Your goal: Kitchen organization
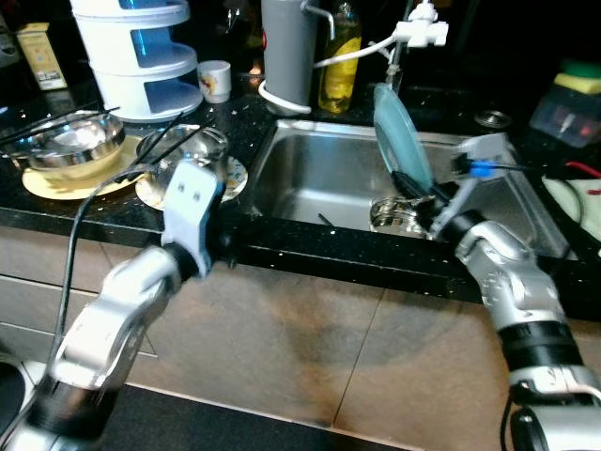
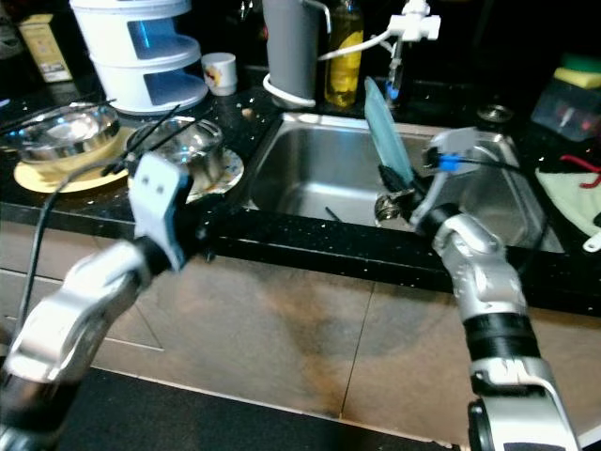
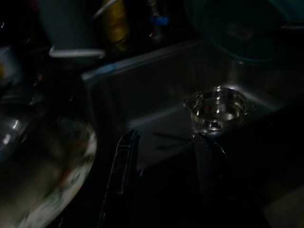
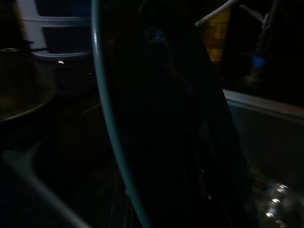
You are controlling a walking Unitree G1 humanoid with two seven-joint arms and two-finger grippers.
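The right claw (image 1: 413,188) is closed on the lower rim of a teal plate (image 1: 402,136), holding it on edge over the sink (image 1: 319,169). The plate stands almost upright, its long axis running from the claw up toward the tap (image 1: 420,31) at the back edge, and its top leans slightly toward the sink's left wall. Just below it, a small steel pot (image 1: 394,216) sits on the sink floor near the front wall; the rest of the basin floor to the left is bare but for a thin dark stick.

The left claw (image 3: 166,156) hovers at the worktop's (image 1: 249,127) front edge, beside the sink's left rim, with its fingers spread and nothing between them. Close behind it lies a patterned plate (image 1: 230,178) carrying a steel pot (image 1: 192,146), and a steel bowl (image 1: 70,141) sits further left. Bottles and a white tiered rack (image 1: 136,56) crowd the back edge.
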